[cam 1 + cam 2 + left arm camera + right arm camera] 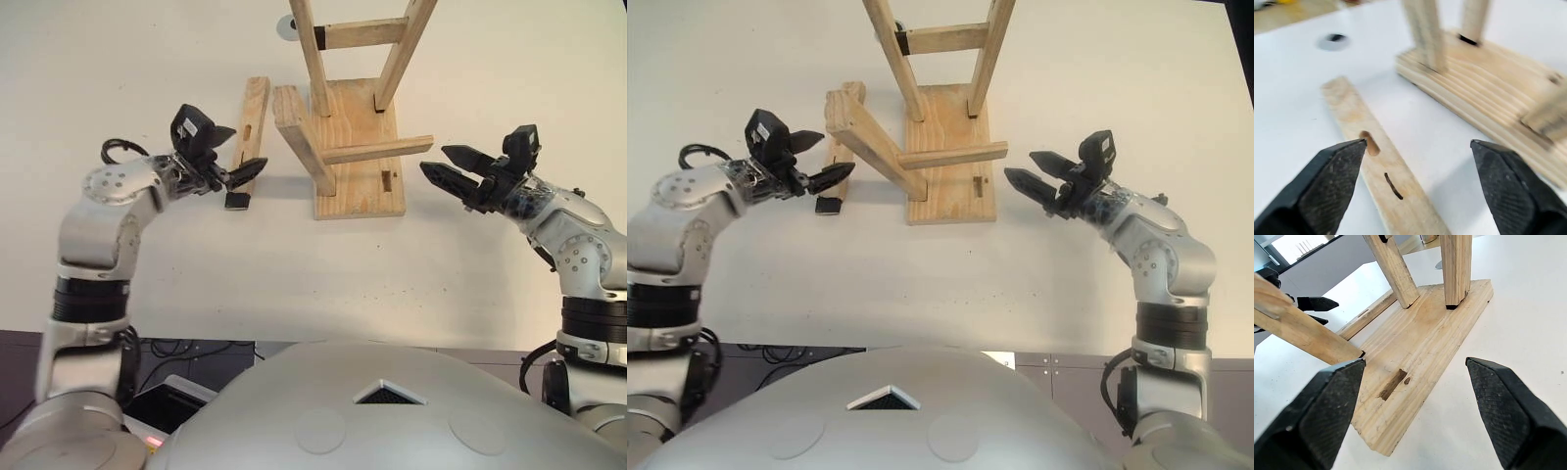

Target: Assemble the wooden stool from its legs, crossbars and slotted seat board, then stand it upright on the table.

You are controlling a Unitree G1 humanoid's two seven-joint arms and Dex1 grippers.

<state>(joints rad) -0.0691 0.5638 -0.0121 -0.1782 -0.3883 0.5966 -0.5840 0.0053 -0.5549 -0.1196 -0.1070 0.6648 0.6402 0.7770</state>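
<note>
The slotted seat board (361, 186) lies flat on the white table. Two legs (312, 49) stand in its far end, joined by a crossbar (362, 34). A third leg (302, 137) leans out of its left side and carries a second crossbar (377, 150). One slot (1392, 384) near the board's front right is empty. A loose leg (254, 122) lies on the table left of the board. My left gripper (249, 145) hangs open over this leg's near end (1376, 161). My right gripper (435, 158) stands open just right of the board, nothing between its fingers (1327, 406).
A small black piece (236, 201) lies at the loose leg's near end. A grey round disc (287, 29) sits in the table top behind the stool parts. White table surface stretches in front of and to both sides of the board.
</note>
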